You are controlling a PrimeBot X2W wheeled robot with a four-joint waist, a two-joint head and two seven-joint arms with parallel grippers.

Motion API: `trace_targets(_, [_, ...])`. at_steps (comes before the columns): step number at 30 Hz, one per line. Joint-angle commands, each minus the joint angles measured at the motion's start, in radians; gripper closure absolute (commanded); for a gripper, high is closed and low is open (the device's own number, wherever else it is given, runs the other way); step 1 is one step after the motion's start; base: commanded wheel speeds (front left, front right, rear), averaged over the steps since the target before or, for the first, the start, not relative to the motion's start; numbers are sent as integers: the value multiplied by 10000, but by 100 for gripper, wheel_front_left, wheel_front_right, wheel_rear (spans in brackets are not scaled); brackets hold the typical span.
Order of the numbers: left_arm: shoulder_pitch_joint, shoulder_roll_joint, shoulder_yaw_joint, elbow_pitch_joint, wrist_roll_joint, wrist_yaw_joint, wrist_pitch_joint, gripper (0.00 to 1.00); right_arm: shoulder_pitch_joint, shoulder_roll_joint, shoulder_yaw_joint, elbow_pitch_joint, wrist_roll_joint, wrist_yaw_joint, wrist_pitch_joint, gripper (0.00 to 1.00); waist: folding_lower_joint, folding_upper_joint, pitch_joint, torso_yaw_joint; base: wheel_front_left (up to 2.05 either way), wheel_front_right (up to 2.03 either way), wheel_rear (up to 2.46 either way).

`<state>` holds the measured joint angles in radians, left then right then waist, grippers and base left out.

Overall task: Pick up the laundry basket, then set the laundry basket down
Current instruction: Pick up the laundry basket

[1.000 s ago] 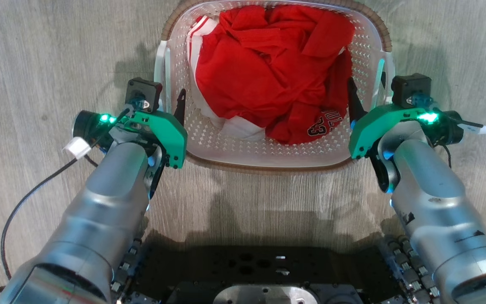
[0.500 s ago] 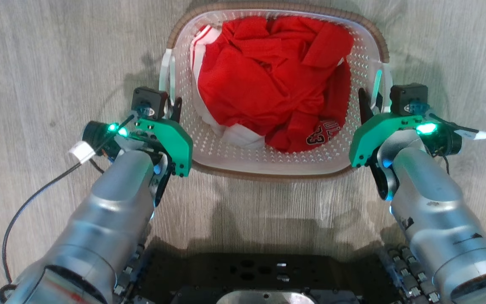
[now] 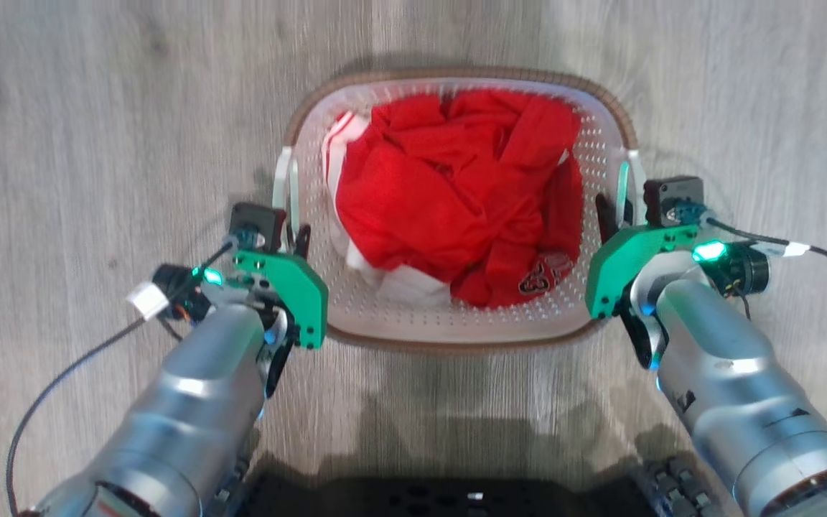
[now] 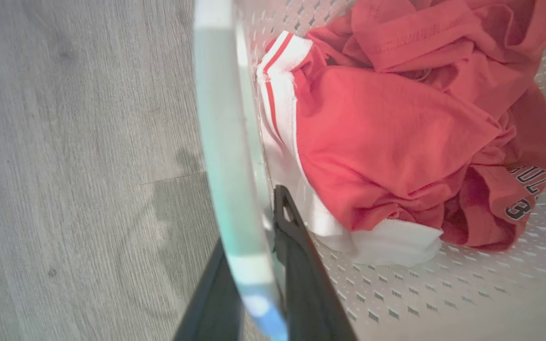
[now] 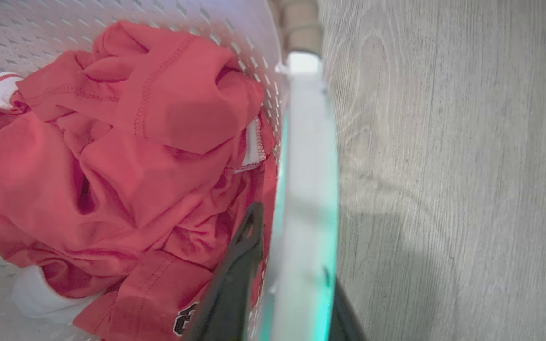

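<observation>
Newly closed: left claw [image 4: 254,227] pinching left handle [image 4: 225,142], right claw [image 5: 296,246] pinching right handle [image 5: 308,166], laundry basket [image 3: 456,347] balanced for lifting.

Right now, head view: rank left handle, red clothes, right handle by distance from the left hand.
1. left handle: gripped in the left hand, left side.
2. red clothes: middle of the laundry basket.
3. right handle: far right side, in the right hand.

At six o'clock my right gripper [image 5: 292,246] pinches the pale handle [image 5: 308,142] of the white perforated plastic laundry basket [image 5: 112,12]; crumpled red jerseys [image 5: 126,156] lie at nine.
</observation>
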<state>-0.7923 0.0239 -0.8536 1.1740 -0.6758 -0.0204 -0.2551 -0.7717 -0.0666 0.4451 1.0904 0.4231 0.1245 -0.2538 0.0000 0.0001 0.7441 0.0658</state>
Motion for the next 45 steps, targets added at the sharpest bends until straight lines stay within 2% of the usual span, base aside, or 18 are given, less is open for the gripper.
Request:
trace_targets(1, [300, 264, 11, 0, -14, 39, -36, 100, 518, 164, 336, -42, 8, 62, -80, 100, 0, -1, -440, -48, 0, 0, 0])
trace_targets(13, [1352, 264, -734, 95, -1085, 89, 544, 100, 1131, 164, 1876, 670, 1565, 62, 570, 100, 0, -1, -2724, -166, 0, 0, 0])
trace_targets(26, [2622, 263, -1293, 369, -1918, 36, 1422, 100, 2269, 164, 3349, 639, 3172, 62, 1575, 100, 0, -1, -4984, -401, 0, 0, 0])
trace_targets(35, [3122, 263, -1563, 499, -2311, 2, 1857, 100, 2727, 164, 4183, 636, 3941, 62, 2100, 100, 0, -1, -6080, -460, 0, 0, 0])
trace_targets(45, [3515, 263, -1790, 597, -2547, -18, 2000, 100, 3029, 164, 4823, 638, 4517, 62, 2360, 100, 0, -1, -6758, -525, 0, 0, 0])
